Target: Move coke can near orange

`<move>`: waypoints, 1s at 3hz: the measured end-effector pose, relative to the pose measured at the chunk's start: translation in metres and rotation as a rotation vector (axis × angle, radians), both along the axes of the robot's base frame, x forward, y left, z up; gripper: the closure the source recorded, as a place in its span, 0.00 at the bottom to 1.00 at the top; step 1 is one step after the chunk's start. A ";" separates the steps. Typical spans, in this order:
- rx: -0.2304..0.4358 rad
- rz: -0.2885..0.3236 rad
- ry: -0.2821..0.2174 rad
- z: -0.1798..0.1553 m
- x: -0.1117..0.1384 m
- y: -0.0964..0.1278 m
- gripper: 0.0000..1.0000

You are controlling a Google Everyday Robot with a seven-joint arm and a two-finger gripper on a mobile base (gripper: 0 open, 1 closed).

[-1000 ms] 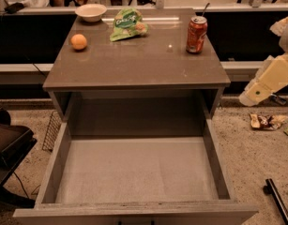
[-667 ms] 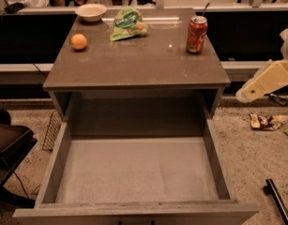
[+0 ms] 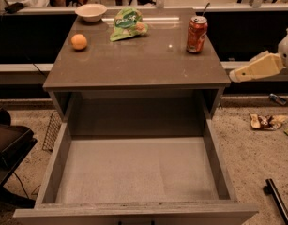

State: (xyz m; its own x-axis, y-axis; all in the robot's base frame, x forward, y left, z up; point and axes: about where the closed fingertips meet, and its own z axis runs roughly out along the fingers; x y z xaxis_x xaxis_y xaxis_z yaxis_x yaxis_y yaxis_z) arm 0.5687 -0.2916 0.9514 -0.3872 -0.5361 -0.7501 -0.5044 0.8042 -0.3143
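- The gripper has crept left over the last second. It now hangs just off the right edge of the countertop; can't tell if it's spread or pressed together.
- The coke can hasn't budged: upright at back right, well apart from the orange at far left.
- Looks like it's only on the approach, with nothing grabbed yet.

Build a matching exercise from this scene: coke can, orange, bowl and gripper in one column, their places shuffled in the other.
1 coke can
2 orange
3 white bowl
4 gripper

A back left corner of the tabletop
B off the tabletop, beyond its right edge
C tabletop, back right
D tabletop's left side, in front of the white bowl

Pairs: 1-C, 2-D, 3-A, 4-B
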 end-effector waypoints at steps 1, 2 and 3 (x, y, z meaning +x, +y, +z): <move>0.157 -0.015 -0.219 0.023 0.059 0.006 0.00; 0.151 -0.035 -0.251 0.031 0.064 0.005 0.00; 0.149 -0.032 -0.246 0.030 0.063 0.005 0.00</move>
State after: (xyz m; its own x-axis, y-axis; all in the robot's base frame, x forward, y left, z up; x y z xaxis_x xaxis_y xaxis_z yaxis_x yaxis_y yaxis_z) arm 0.6317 -0.2864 0.9816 -0.1994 -0.4028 -0.8933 -0.4012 0.8653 -0.3006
